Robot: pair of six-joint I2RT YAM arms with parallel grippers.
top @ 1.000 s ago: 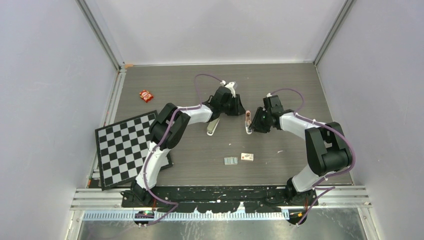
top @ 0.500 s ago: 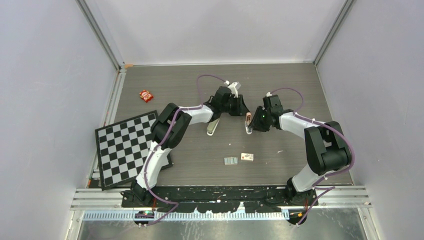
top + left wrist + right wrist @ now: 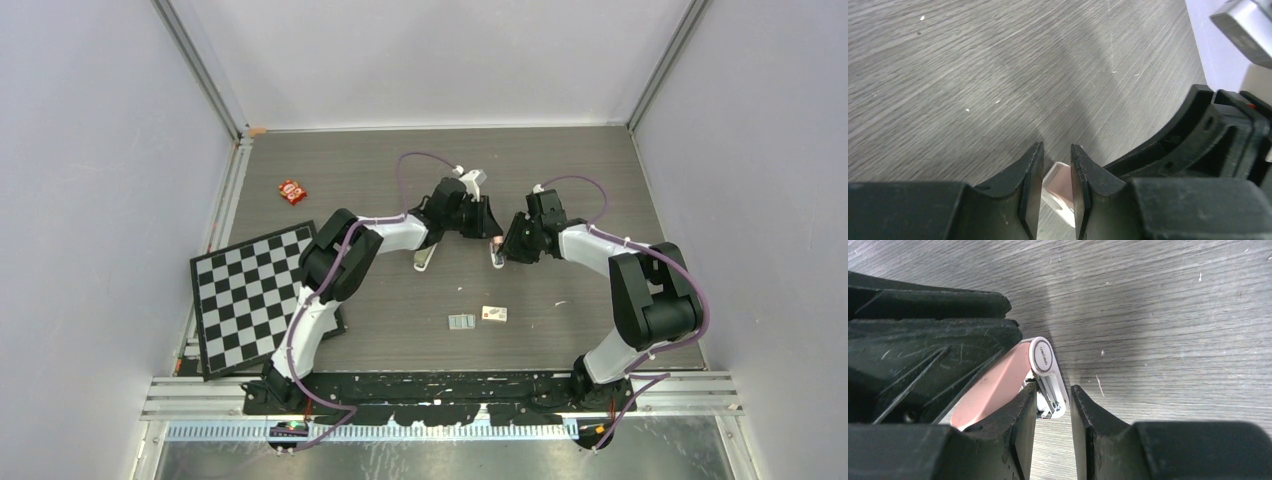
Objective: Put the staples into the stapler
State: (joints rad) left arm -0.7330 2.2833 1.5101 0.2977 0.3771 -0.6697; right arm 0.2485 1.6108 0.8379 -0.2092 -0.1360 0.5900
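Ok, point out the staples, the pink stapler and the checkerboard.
staples [image 3: 461, 321]: top view, middle of the grey block.
pink stapler [image 3: 995, 385]: right wrist view, its pink top.
checkerboard [image 3: 250, 295]: top view, middle of the board.

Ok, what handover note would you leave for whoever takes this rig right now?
Left gripper: shut on the pink object.
Right gripper: shut on the same object.
Stapler lies free, left of both grippers; staples lie loose nearer the robot, untouched.
Done: nothing loaded.
To do: open the stapler, insert the staples.
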